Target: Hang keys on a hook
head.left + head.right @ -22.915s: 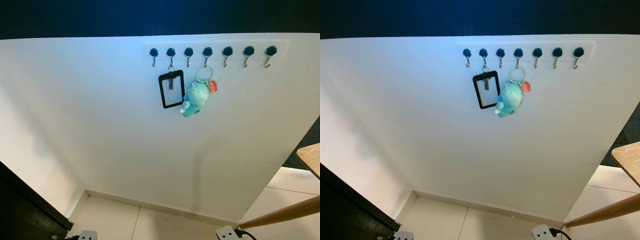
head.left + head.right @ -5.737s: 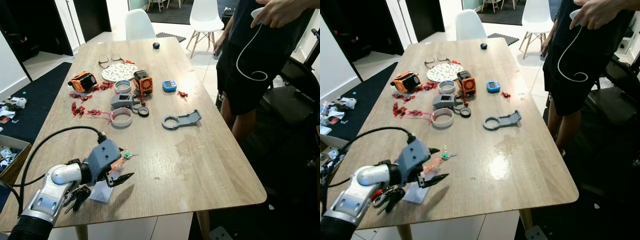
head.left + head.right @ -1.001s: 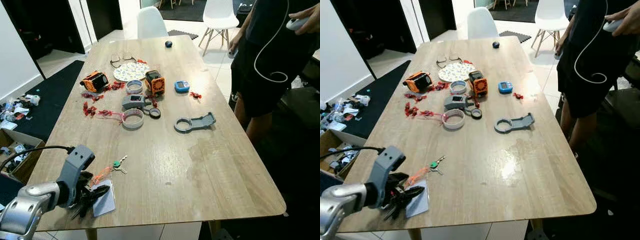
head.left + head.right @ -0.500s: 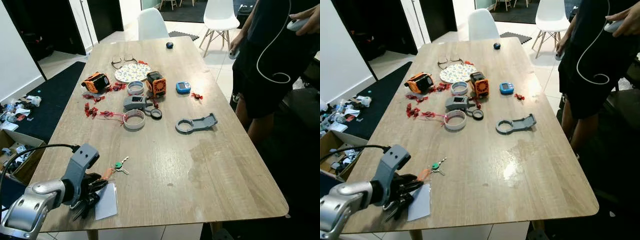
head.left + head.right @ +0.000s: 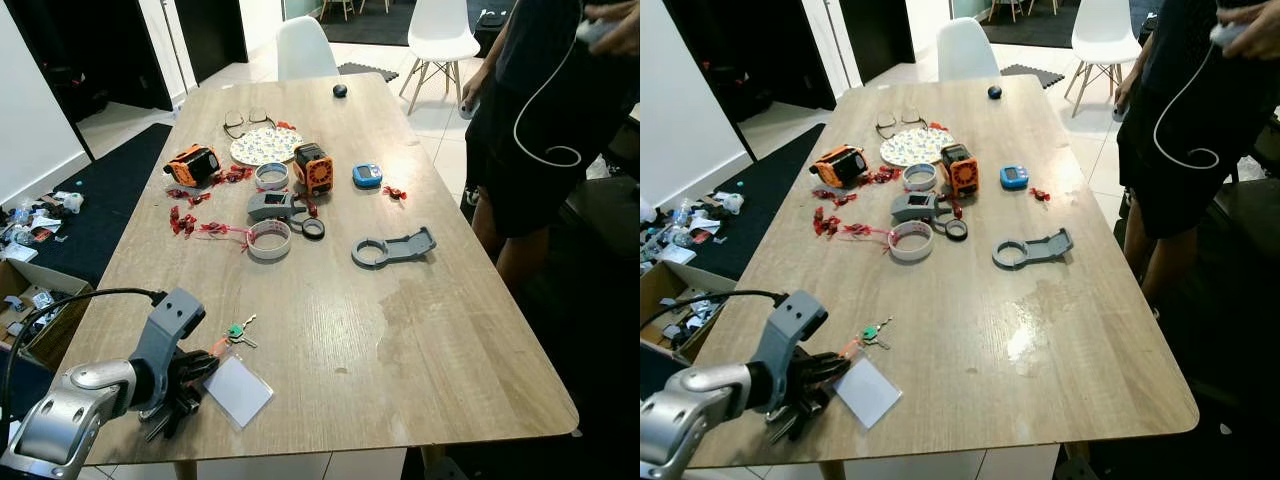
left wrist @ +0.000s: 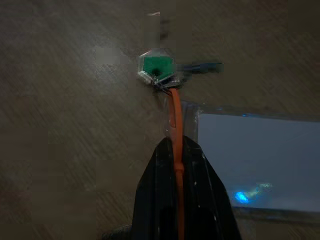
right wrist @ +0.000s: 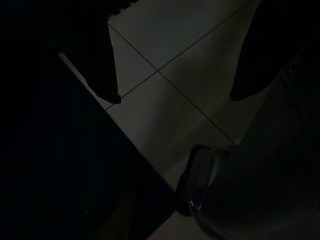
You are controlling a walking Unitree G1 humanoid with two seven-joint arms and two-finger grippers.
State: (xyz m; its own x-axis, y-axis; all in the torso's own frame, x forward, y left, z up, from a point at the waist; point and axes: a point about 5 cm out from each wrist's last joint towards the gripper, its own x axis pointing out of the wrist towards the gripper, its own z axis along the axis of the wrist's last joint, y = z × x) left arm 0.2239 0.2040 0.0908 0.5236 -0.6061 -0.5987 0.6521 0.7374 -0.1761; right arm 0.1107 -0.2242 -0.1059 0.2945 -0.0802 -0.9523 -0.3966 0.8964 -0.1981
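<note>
Left gripper (image 5: pixel 200 372) low over table (image 5: pixel 440 330) near edge, fingers pinched on orange strap (image 6: pixel 175 120), keys (image 5: pixel 237 331) lying on wood just beyond, card holder (image 5: pixel 237 390) beside them, right gripper (image 7: pixel 172 97) hanging spread over floor tiles, tape roll (image 5: pixel 268 239) farther back.

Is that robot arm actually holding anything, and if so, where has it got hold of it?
Yes. The left gripper is shut on the orange strap of the keys, pinching the strap between its fingers; the keys themselves lie on the table.

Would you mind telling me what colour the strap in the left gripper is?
The strap is orange, clearest in the left wrist view.
</note>
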